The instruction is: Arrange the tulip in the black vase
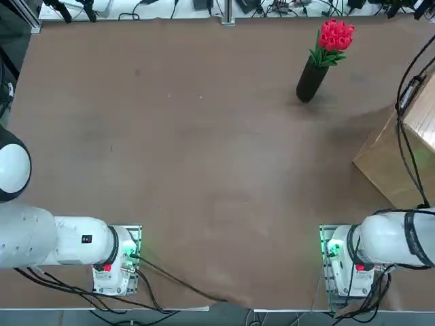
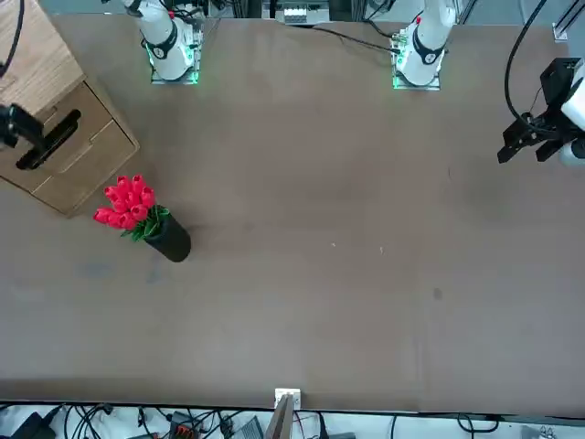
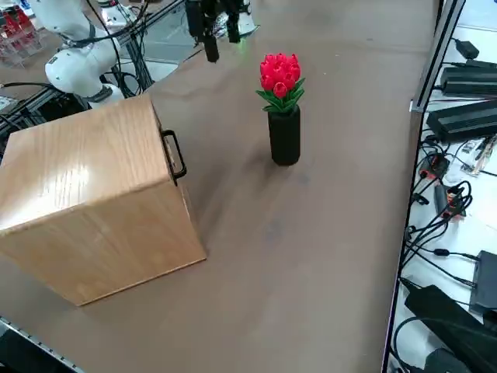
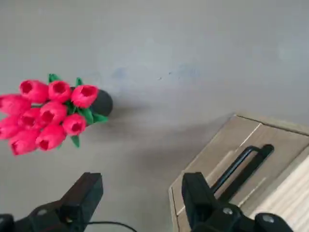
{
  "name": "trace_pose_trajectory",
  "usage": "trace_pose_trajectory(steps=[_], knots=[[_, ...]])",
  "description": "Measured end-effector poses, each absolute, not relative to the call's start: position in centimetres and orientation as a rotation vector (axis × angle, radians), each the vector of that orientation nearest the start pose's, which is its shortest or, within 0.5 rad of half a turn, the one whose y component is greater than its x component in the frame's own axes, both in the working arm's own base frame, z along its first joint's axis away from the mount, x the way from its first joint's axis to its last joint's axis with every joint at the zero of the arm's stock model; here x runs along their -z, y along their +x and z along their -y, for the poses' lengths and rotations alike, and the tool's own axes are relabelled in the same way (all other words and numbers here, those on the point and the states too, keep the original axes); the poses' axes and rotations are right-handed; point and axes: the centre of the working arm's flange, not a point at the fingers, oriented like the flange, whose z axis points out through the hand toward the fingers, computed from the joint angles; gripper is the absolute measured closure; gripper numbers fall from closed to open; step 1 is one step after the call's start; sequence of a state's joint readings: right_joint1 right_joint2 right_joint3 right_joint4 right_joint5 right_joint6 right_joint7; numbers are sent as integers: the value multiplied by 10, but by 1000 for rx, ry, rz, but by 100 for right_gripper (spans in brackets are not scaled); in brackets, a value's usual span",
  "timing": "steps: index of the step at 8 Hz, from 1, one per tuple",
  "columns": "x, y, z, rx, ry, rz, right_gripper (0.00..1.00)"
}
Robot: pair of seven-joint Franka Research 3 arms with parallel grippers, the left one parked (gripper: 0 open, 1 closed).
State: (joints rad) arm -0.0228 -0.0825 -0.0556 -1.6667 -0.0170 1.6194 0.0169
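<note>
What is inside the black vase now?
The tulip stands in the black vase: red blooms and green leaves rise above its mouth. The stems inside are hidden by the vase wall. The open right gripper is apart, empty.

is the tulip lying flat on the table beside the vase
No: in the right side view the tulip stands upright in the mouth of the black vase, its red blooms above the rim.

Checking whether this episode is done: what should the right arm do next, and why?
Probably nothing beyond parking. The tulip already stands upright in the black vase, and the right end effector is open, empty and held high, clear of both, above the table between the vase and the wooden box.
</note>
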Motion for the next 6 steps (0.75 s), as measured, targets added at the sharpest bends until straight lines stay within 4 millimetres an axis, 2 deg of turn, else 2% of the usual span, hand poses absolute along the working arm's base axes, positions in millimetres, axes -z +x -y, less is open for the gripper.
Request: trace_pose_trajectory(steps=[2,6], knots=[[-632,523,16,41,-3155,-69,0],[-634,516,17,11,-3155,-61,0]])
